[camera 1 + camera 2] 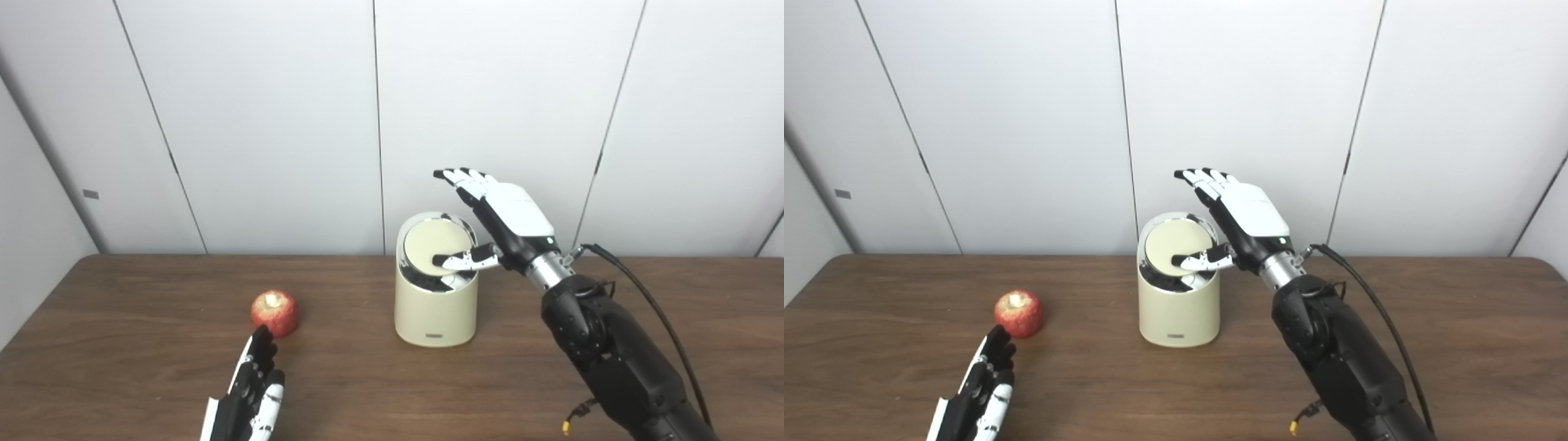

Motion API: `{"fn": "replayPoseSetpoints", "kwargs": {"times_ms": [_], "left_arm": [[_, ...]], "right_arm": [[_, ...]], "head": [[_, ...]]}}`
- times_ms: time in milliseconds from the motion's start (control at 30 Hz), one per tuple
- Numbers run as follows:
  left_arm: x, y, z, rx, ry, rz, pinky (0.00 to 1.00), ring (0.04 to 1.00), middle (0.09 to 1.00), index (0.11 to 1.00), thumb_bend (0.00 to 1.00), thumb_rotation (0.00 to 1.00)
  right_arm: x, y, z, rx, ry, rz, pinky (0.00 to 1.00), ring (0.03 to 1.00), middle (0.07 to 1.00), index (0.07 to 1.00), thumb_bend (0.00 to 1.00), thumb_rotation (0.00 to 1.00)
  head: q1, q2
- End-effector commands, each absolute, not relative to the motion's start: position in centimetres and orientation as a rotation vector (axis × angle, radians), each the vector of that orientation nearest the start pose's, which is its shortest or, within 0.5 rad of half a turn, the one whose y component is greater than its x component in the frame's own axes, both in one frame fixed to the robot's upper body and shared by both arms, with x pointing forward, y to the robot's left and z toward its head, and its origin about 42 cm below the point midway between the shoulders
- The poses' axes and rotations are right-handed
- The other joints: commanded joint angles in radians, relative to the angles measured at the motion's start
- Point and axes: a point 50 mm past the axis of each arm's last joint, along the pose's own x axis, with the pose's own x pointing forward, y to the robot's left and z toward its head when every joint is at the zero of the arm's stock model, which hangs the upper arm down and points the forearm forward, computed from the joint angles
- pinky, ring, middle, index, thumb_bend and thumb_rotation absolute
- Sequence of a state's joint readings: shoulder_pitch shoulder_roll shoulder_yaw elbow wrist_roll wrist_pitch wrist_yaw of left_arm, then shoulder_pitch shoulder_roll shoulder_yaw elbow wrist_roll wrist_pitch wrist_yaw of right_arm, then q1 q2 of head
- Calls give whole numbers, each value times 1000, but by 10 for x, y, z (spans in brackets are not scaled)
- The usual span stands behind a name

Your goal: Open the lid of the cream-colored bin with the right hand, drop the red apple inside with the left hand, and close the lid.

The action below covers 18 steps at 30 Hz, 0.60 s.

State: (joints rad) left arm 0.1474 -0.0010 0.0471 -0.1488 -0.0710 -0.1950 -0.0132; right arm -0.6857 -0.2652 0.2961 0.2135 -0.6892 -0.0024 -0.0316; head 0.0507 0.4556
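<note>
One cream bin (435, 306) stands near the middle of a dark wooden table (135, 343), toward its back edge, its round lid (432, 245) closed. One red apple (274, 313) sits to its left, well apart. The right hand (499, 217) is raised beside the bin, fingers spread, thumb resting across the lid. The left hand (251, 392) hovers near the front edge, fingers extended together, tips just short of the apple. White wall panels (275, 122) stand behind.
</note>
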Motion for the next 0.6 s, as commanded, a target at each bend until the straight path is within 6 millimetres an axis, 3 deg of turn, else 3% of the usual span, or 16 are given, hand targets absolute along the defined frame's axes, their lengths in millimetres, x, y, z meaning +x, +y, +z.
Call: {"fn": "replayPoseSetpoints", "kwargs": {"times_ms": [0,133,233,567], "left_arm": [[228,224,99,-69,-156,69,1000,978,986,996,219,496],[229,226,99,-68,-151,63,1000,984,993,1000,193,480],[228,227,100,-54,-133,85,1000,970,987,999,215,479],[229,232,99,-38,-139,88,1000,967,985,1000,227,479]], "right_arm": [[458,-181,307,-1017,-597,91,948,959,938,925,761,257],[444,-197,305,-891,-527,80,816,914,931,926,702,294],[432,-209,295,-854,-474,81,772,876,903,915,699,318],[393,-241,258,-758,-346,83,776,873,904,911,678,355]], "head": [[-2,1],[-7,1],[-16,-1],[-29,8]]}}
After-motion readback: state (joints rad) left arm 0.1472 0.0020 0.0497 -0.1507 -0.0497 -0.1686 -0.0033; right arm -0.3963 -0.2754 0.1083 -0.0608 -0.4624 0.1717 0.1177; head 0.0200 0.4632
